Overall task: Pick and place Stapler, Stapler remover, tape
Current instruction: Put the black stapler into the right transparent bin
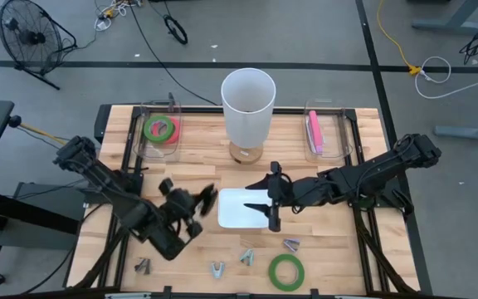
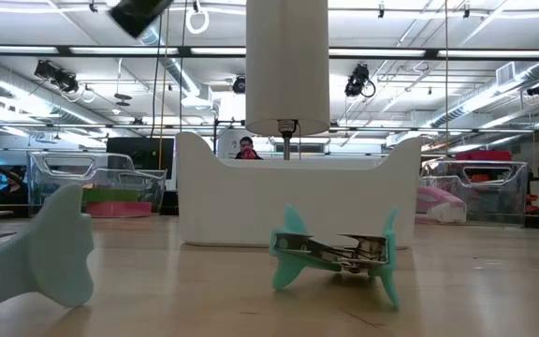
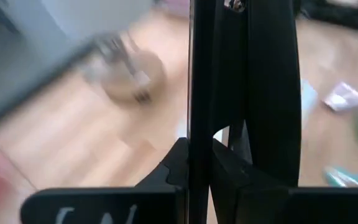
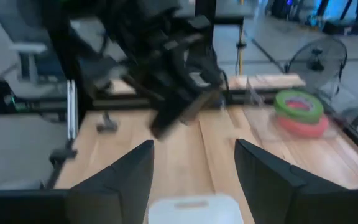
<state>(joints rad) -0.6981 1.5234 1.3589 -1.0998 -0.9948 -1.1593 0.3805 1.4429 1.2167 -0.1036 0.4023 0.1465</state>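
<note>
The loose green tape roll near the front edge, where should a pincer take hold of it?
The green tape roll lies flat with its hole facing up. Probably best from straight above: one finger inside the hole, one outside, pinching the ring's wall on the side away from the staple remover nearby.

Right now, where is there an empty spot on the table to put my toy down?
Bare wood lies between the left bin and the white lamp, and between the lamp and the right bin. The near edge is crowded: staple removers and a green tape roll. Both pincers, left and right, flank the white tray.

Four staple removers (image 1: 246, 257), three tape rolls (image 1: 287, 271)
</note>
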